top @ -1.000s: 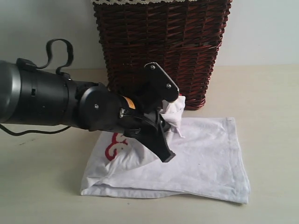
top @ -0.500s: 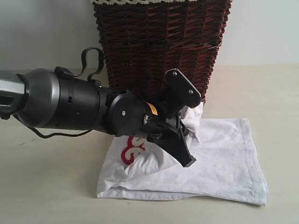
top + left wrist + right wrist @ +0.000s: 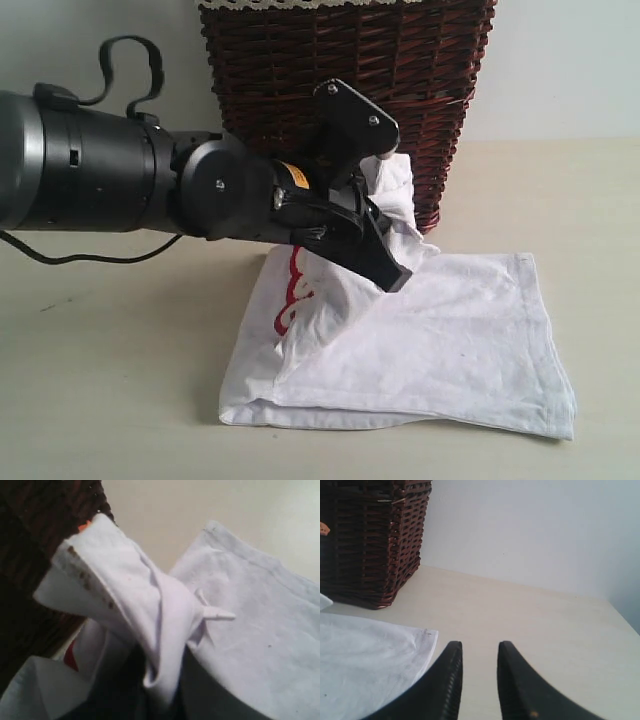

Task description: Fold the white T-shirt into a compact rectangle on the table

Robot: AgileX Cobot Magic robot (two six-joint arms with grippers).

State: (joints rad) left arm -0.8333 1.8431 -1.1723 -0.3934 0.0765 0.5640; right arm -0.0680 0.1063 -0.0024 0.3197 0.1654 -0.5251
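Left fingers (image 3: 380, 262) are clamped tight on a bunched fold of the white T-shirt (image 3: 450, 335), holding it up off the table (image 3: 100, 380) right in front of the basket (image 3: 340, 80). The rest of the shirt lies flat, spreading near and right from that pinch, with its long side running left to right. The lifted fold is moving up, close to the basket. Right fingers (image 3: 451, 680) sit slightly apart with nothing between them, well above bare table just beside the shirt's far-right corner. They're close, but the left arm has the cloth.
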